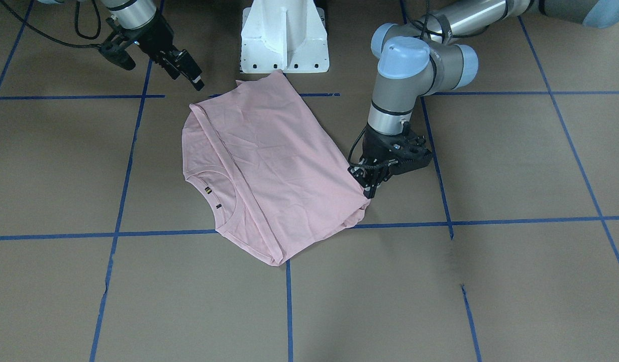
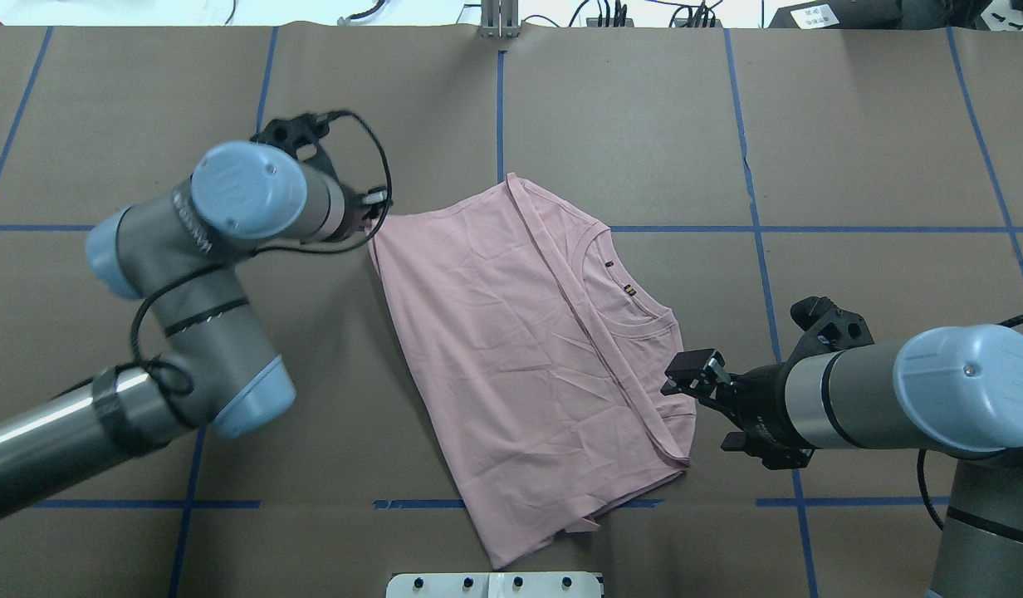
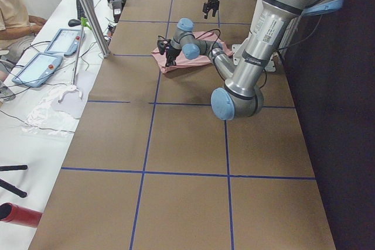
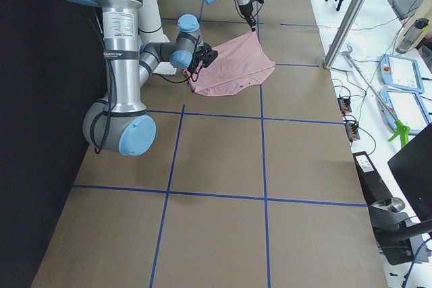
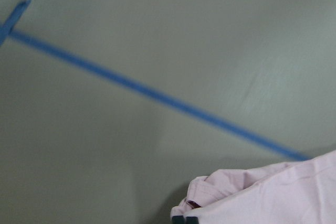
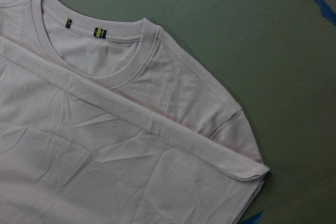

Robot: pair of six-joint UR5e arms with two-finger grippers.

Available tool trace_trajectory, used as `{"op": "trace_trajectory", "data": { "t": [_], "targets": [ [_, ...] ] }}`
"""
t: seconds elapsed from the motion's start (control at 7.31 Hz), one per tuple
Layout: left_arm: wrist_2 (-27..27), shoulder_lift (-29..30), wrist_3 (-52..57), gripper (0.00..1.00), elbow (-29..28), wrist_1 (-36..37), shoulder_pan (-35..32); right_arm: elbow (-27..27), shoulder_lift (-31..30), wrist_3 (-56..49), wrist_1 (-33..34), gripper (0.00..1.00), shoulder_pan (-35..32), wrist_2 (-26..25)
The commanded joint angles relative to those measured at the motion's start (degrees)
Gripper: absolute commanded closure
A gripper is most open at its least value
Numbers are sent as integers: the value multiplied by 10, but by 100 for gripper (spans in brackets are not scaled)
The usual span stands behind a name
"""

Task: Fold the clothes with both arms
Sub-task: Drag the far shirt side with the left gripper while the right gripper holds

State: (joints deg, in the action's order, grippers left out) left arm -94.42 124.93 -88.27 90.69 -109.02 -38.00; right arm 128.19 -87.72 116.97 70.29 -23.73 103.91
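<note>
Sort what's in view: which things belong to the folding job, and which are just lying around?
Job: pink T-shirt; left tool, pinching its corner; right tool.
Lying around: white pedestal base; blue tape lines; side-bench tablets.

Brown table, blue tape grid; pink T-shirt lying folded.

Folded pink T-shirt on table between left end effector and right end effector
</note>
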Motion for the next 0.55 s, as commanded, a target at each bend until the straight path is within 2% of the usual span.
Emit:
{"op": "trace_trajectory", "data": {
  "t": [0.0,0.14,0.27,0.41],
  "targets": [
    [-1,82,28,100,-164,-112,-43,0,16,0,-1,0,-17,0],
    [-1,106,46,100,-216,-138,-53,0,22,0,-1,0,-21,-1],
    [0,131,47,100,-293,-200,-62,-1,31,0,-1,0,-24,-1],
    [-1,132,51,100,-330,-252,-73,-7,32,0,-1,0,-23,-8]
  ]
}}
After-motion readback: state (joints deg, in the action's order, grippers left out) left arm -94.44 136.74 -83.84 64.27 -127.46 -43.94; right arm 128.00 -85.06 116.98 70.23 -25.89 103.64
